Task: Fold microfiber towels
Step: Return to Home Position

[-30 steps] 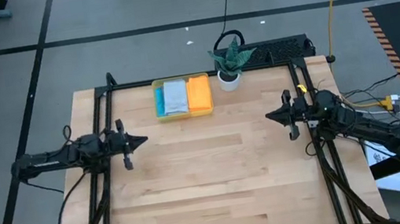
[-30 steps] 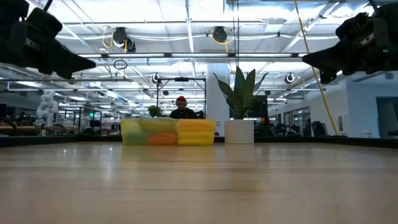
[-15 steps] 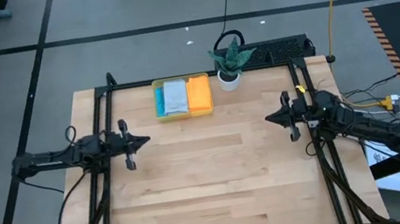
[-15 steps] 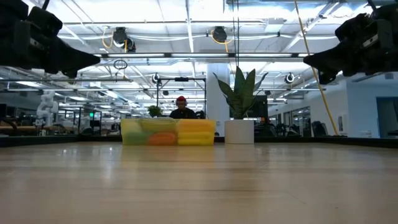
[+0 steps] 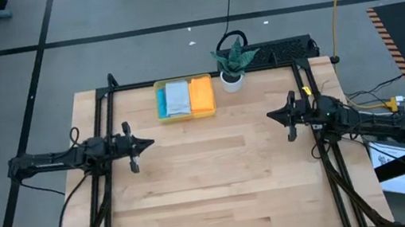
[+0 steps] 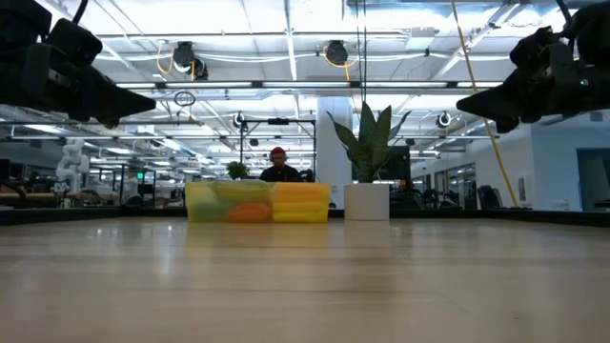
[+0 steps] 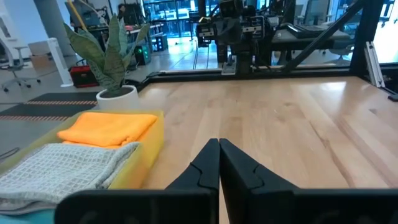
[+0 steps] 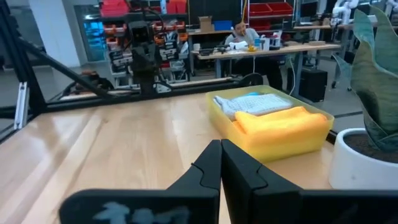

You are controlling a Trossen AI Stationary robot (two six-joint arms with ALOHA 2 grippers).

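Observation:
A translucent yellow tray point(image 5: 161, 116) stands at the table's far edge and holds folded towels side by side: bright blue point(image 5: 161, 102), light grey point(image 5: 177, 98) and orange point(image 5: 201, 94). The grey point(image 7: 56, 167) and orange point(image 7: 109, 129) towels show in the left wrist view, and the orange one point(image 8: 280, 119) in the right wrist view. The yellow and pink towels are not in view. My left gripper point(image 5: 151, 143) is shut and empty above the table's left side. My right gripper point(image 5: 269, 115) is shut and empty above the right side. Both point toward the table's middle.
A potted plant in a white pot point(image 5: 232, 79) stands right of the tray at the far edge. Black frame rails point(image 5: 103, 120) run along the table's left, right and far sides. A person point(image 6: 277, 164) sits in the room behind the table.
My left gripper has moved a little toward the table's right edge. My right gripper has moved slightly toward the table's left edge. Both stay shut.

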